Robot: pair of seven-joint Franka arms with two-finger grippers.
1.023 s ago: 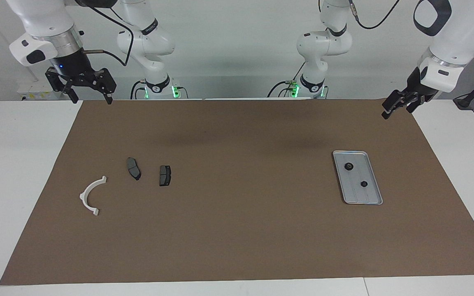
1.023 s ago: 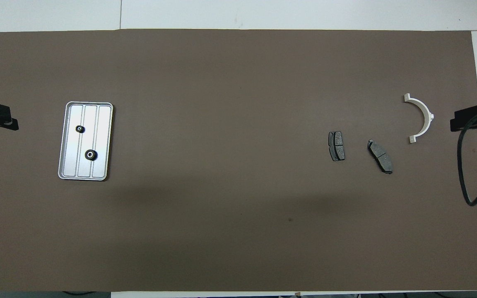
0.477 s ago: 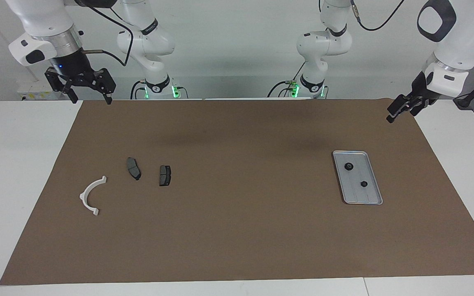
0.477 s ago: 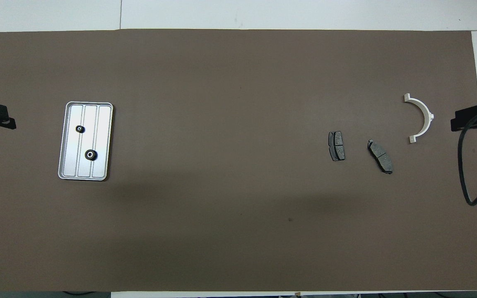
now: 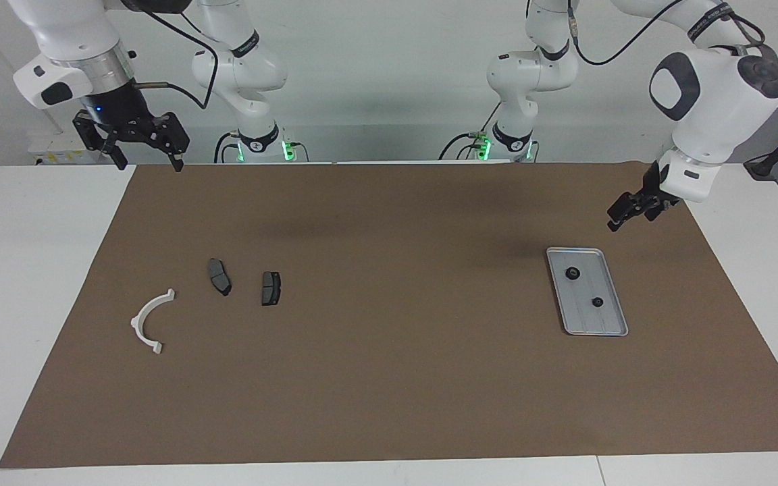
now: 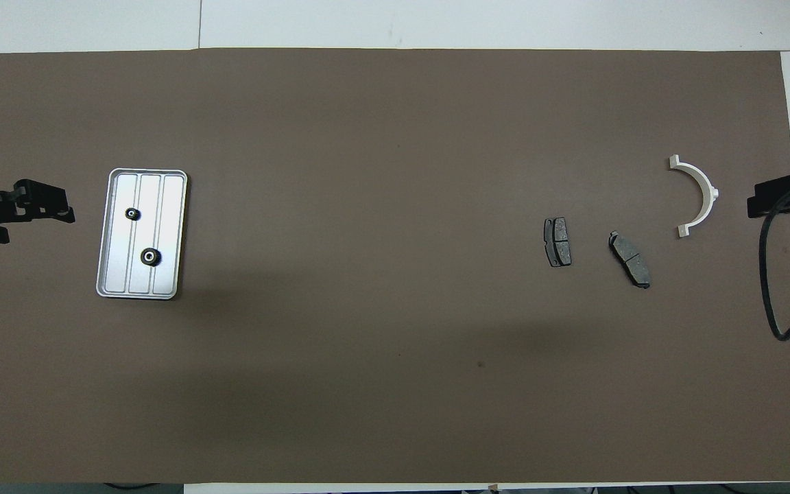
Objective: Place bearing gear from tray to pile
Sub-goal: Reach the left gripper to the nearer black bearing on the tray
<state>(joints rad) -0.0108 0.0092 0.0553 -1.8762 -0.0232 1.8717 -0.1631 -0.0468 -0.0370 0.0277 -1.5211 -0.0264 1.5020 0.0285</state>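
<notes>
tray (image 5: 615, 331) with two bearing gears (image 5: 572, 273) lain toward left arm's end | pile (image 5: 152, 324) toward right arm's end | left gripper (image 5: 622, 217) held agape, empty, over mat near tray | right gripper (image 5: 148, 160) parked agape, empty

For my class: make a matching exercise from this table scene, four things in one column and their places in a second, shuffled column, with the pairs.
1. bearing gears
2. white half-ring bracket
3. left gripper
4. right gripper

A. raised over the mat near the tray
B. on the tray
C. waits, raised at the mat's edge
D. on the mat beside two brake pads

Pairs: 1-B, 2-D, 3-A, 4-C
</notes>
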